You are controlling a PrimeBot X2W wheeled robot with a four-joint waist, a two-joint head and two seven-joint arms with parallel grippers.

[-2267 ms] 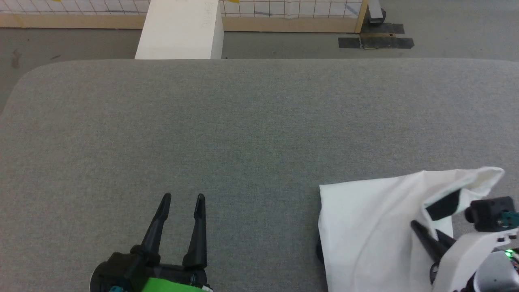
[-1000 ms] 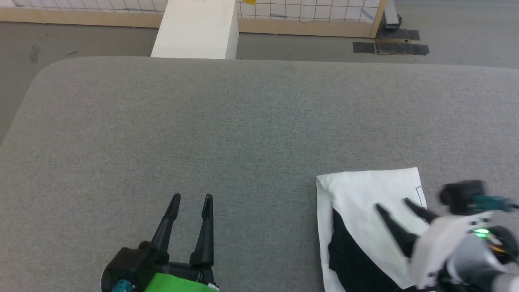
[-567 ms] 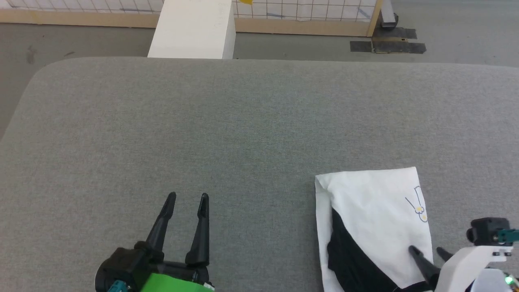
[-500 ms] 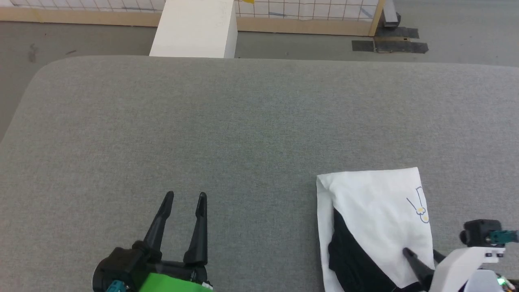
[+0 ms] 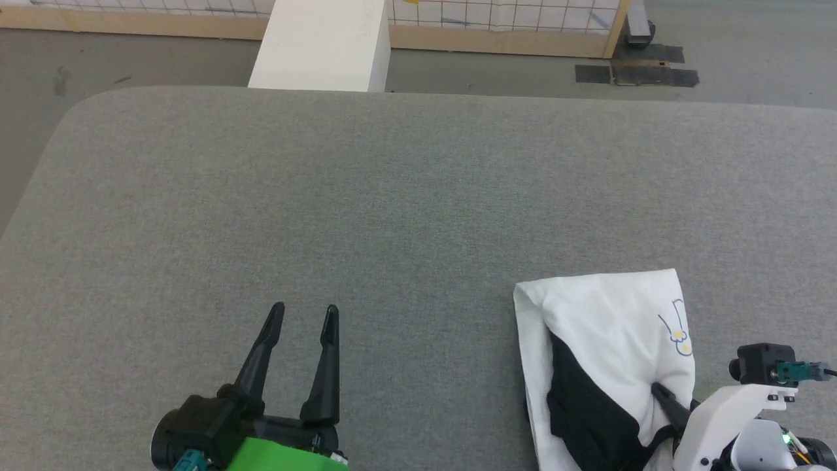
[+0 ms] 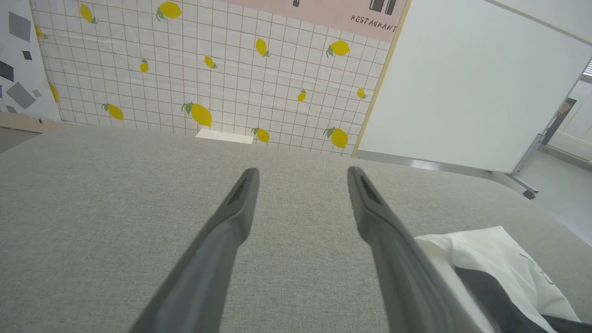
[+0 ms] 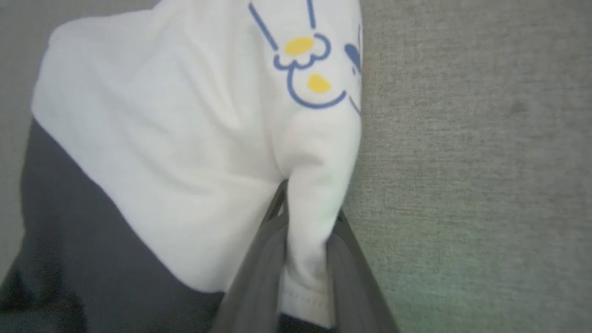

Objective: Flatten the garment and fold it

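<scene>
Garment (image 5: 608, 327) lies folded at the near right of the table (image 5: 392, 196), right gripper (image 7: 309, 208) pinched on a white fold just below the print, left gripper (image 5: 302, 320) spread wide and empty well to its left; step judged as grasping as part of folding, next likely the garment staying folded with the left still open and away from it.

Bright, even, diffuse light washed the grey table (image 5: 392, 196), leaving shadows around the garment (image 5: 608, 320) faint and soft, without glare. Close above the garment, the right wrist view was soft and slightly out of focus; the left wrist view bowed towards its edges.
</scene>
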